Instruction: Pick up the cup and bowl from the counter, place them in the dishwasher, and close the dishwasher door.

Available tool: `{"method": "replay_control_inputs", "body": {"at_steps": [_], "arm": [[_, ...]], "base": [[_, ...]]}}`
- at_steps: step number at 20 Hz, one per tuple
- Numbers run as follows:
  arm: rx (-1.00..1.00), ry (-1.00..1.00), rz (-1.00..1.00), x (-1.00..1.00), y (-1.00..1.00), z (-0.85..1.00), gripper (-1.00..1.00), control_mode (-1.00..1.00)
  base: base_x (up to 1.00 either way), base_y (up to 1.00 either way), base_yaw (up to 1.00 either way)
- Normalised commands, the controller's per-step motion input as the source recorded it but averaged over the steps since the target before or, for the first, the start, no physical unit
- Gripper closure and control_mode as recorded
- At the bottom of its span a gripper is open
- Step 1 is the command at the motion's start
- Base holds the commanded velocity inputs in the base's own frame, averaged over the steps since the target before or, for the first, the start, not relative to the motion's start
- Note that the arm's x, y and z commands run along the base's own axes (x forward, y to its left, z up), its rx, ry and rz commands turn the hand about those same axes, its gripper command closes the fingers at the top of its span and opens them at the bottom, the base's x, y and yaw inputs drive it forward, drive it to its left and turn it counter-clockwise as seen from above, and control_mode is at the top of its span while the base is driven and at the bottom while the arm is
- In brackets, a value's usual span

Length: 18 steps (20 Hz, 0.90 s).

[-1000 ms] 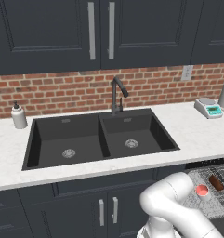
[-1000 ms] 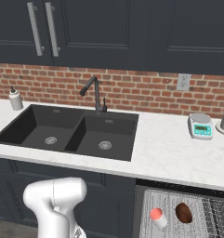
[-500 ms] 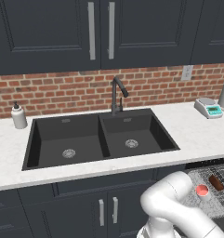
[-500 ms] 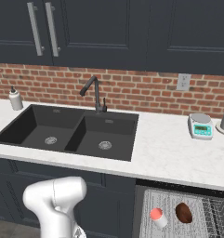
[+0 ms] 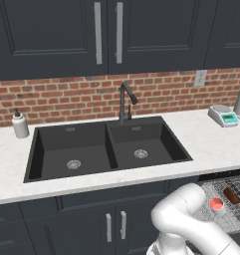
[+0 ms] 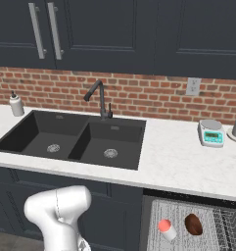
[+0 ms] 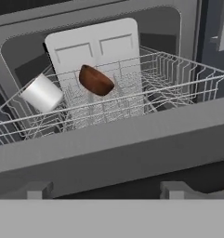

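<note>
- As the two fingertips stand wide apart at the bottom of the hand view, the tool (image 7: 105, 189) reads as open, with nothing between its tips and nothing held.
- Just ahead of the tool, a broad grey bar crosses the hand view. I take it for the edge of the lowered dishwasher door (image 7: 132, 144), with a darker strip under it that may be the handle. Whether the tips touch it, I cannot tell.
- Beyond that edge is the grey wire rack (image 7: 187, 74) of the dishwasher (image 7: 20, 28), pulled out.
- The cup (image 7: 42, 93) lies on its side at the rack's left, white wall toward the hand camera. The right base view shows its reddish inside.
- The brown bowl (image 7: 95, 80) sits tilted just beside the cup, near but apart from it.
- The table (image 6: 178, 157) around the black double sink (image 6: 70, 139) carries neither cup nor bowl, so both placements look done.
- Step in hand, as judged: closing the door. The tool is lined up low at the door's edge.
- The next move calls for getting under or against that edge and swinging the door up. The rack likely has to slide in first, or the door may catch on it.
</note>
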Motion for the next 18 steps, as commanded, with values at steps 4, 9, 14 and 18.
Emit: {"method": "replay_control_inputs", "body": {"at_steps": [4,9,14,18], "arm": [[0.09,-0.26,0.18,0.59,0.0,-0.42,-1.0,-1.0],[0.1,-0.28,0.2,0.63,0.0,-0.38,-1.0,-1.0],[0.11,-0.33,0.2,0.68,0.0,-0.32,-1.0,-1.0],[0.05,-0.29,0.2,0.62,0.0,-0.52,-1.0,-1.0]], "base": [[0.0,0.0,0.0],[0.0,0.0,0.0],[0.0,0.0,0.0],[0.0,0.0,0.0]]}}
